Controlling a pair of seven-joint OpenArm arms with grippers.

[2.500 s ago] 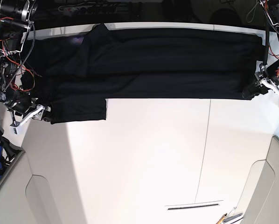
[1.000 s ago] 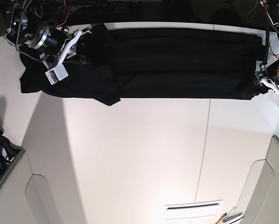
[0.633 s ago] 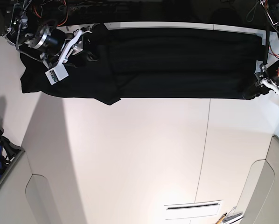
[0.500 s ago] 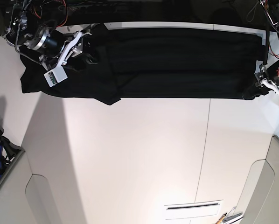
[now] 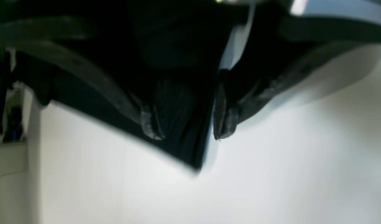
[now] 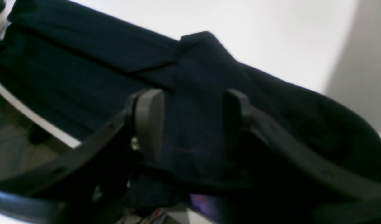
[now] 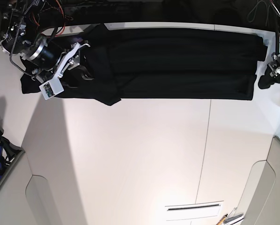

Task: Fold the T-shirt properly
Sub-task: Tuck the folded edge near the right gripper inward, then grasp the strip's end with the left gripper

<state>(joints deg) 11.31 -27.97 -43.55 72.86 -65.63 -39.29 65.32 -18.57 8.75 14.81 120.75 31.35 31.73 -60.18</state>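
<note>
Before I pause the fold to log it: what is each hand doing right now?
Left hand: open, holding nothing, at the T-shirt corner.
Right hand: open, over the cloth, not gripping it.

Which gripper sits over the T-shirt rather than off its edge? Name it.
The right gripper, hovering open above the T-shirt at its bunched end; the left gripper is just past the opposite edge, over bare table.
</note>
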